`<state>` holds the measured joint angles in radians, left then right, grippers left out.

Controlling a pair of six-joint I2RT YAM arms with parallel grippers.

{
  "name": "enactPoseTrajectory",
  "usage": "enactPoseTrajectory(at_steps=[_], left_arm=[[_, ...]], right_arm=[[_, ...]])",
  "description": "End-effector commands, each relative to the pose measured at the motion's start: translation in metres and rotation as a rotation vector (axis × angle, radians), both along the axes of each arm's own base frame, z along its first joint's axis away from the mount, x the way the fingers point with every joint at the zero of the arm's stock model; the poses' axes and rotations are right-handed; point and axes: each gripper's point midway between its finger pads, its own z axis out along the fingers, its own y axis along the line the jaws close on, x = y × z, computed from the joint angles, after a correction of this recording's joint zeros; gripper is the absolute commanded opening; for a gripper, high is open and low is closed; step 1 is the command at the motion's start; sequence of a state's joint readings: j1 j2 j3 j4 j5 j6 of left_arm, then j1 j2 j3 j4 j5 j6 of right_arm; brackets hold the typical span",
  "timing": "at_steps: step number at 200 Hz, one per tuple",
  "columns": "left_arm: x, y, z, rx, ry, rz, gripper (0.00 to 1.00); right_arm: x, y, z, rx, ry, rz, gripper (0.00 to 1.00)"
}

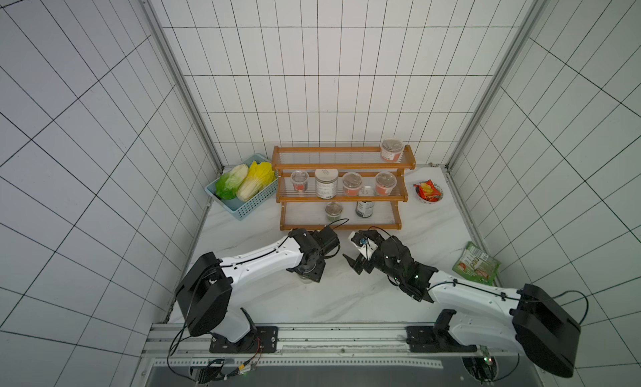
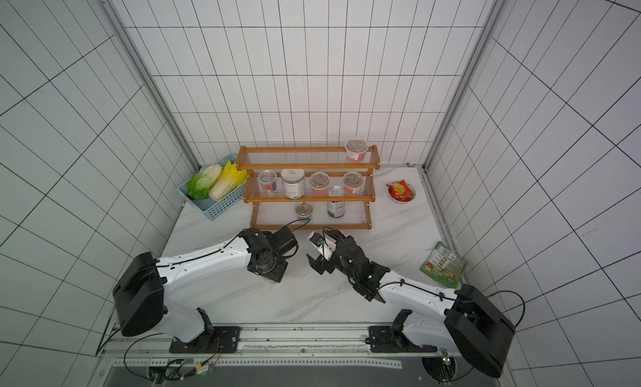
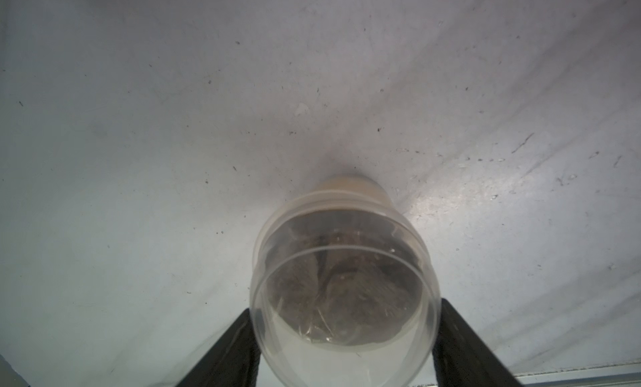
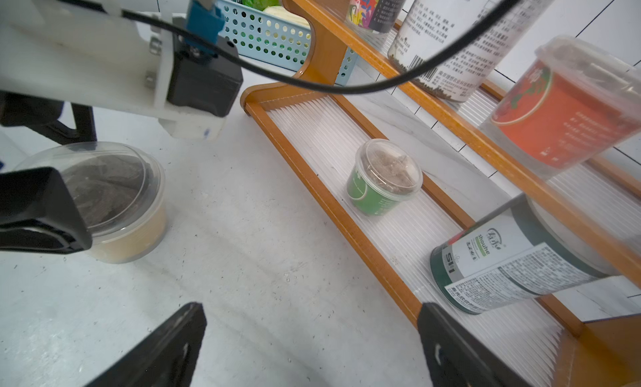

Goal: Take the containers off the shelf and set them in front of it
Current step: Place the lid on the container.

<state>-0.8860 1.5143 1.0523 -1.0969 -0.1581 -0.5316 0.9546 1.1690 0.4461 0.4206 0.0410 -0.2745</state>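
One down: the clear lidded tan-filled plastic cup point(image 4: 114, 201) stands on the counter point(image 1: 312, 305) before the orange-brown three-tier shelf point(image 1: 341, 226), inside your left end effector point(image 3: 347, 340) (clamped or slack, cannot tell); right end effector point(image 4: 310, 314) spread, empty — seven containers point(image 1: 326, 186) left shelved.

Far left corner of the white marble-look table point(image 1: 347, 298): there's a light blue plastic basket point(image 1: 256, 202) with holes in its sides, sitting at an angle. Two cabbages lie in it side by side, a green one point(image 1: 229, 187) and a yellow one point(image 1: 256, 179). Over on the far right is a little bowl point(image 1: 437, 198) with a crinkly red snack packet point(image 1: 427, 189) in it. Nearer to me, right by the table's right edge, a green packet point(image 1: 477, 264) lies flat. There are white tiles with dark grout point(image 1: 329, 90) on all three walls, and a metal rail point(image 1: 329, 336) runs along the near edge.
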Motion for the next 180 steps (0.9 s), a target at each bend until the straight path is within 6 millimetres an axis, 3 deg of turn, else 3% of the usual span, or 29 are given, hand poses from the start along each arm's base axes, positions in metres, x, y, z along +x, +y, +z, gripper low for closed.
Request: enactPoseTrajectory(at_steps=[1, 35, 180], left_arm=[[-0.001, 0.002, -0.011, 0.002, 0.01, 0.018, 0.7], [-0.001, 0.004, -0.014, 0.011, 0.014, 0.024, 0.72], [0.014, 0.011, 0.006, 0.018, -0.056, 0.054, 0.79]], right_arm=[[-0.002, -0.006, -0.016, -0.021, 0.036, -0.01, 0.99], [-0.003, -0.007, -0.016, -0.019, 0.04, -0.01, 0.99], [-0.004, -0.006, -0.019, -0.018, 0.053, -0.009, 0.99]])
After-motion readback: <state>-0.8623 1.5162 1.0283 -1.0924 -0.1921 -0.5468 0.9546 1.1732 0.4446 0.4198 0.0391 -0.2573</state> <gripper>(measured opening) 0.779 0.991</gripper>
